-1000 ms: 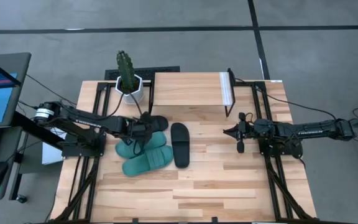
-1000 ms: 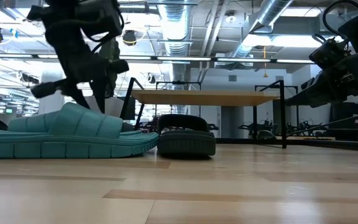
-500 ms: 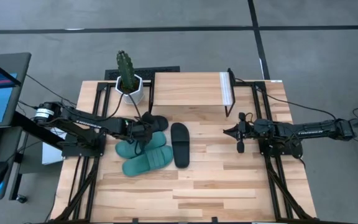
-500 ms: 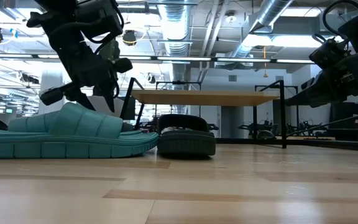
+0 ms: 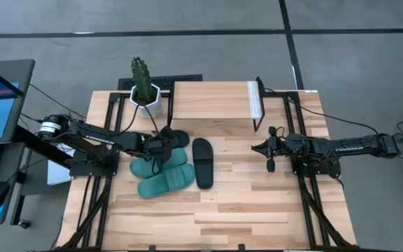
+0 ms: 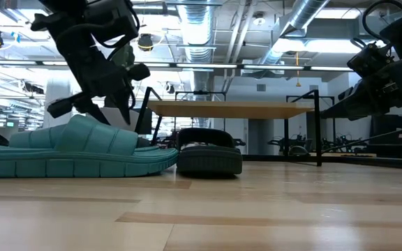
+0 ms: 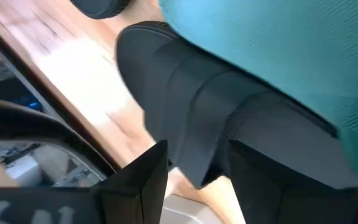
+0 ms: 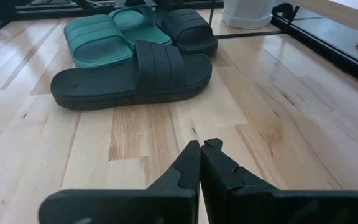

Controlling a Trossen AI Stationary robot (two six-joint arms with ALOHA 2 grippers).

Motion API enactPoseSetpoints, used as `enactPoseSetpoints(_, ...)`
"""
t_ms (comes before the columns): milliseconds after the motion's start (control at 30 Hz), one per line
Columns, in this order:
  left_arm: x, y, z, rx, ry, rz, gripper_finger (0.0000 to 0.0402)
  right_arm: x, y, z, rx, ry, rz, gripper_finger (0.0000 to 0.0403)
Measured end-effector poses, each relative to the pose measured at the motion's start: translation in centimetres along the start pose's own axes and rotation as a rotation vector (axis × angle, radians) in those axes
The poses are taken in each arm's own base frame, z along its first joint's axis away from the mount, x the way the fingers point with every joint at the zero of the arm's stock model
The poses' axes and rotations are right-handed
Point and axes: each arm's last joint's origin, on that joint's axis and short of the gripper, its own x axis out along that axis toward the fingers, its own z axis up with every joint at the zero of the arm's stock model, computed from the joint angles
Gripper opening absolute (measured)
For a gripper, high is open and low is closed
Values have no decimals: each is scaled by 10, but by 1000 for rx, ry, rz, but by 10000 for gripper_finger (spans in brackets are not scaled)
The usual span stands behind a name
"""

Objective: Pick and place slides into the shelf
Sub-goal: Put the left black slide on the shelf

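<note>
Status: 0 of 4 slides are on the shelf (image 5: 212, 100); its wood panel is bare, so all placements remain.

The 2 teal slides (image 5: 161, 175) and 2 black slides lie grouped on the table (image 5: 243, 210), near the shelf front.

The left gripper (image 5: 161, 148) sits at the rear black slide (image 5: 175, 138), fingers spread around its strap; no lift is visible.

The right gripper (image 8: 202, 157) waits well apart, fingers closed and empty, facing the near black slide (image 8: 132, 78).

On the tabletop (image 5: 222, 210), four slides (image 5: 177, 162) lie clustered left of centre (two overlapping). Behind them stands the shelf (image 5: 215, 101), a potted cactus (image 5: 144, 87) to its left. The right end effector (image 5: 269, 150) sits well apart, rightward.
</note>
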Motion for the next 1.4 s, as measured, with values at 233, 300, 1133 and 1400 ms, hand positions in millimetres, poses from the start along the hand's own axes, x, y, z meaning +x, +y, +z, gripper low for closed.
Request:
enactPoseSetpoints(233, 2, 1, -2, 15, -8, -12, 155, 0, 0, 0, 0, 0, 0, 0)
enactPoseSetpoints(300, 3, 1, -3, 10, -5, -18, 155, 0, 0, 0, 0, 0, 0, 0)
enactPoseSetpoints(1133, 5, 4, -4, -5, -81, -47, 155, 0, 0, 0, 0, 0, 0, 0)
enactPoseSetpoints(1400, 7, 6, -5, -84, -136, -76, 155, 0, 0, 0, 0, 0, 0, 0)
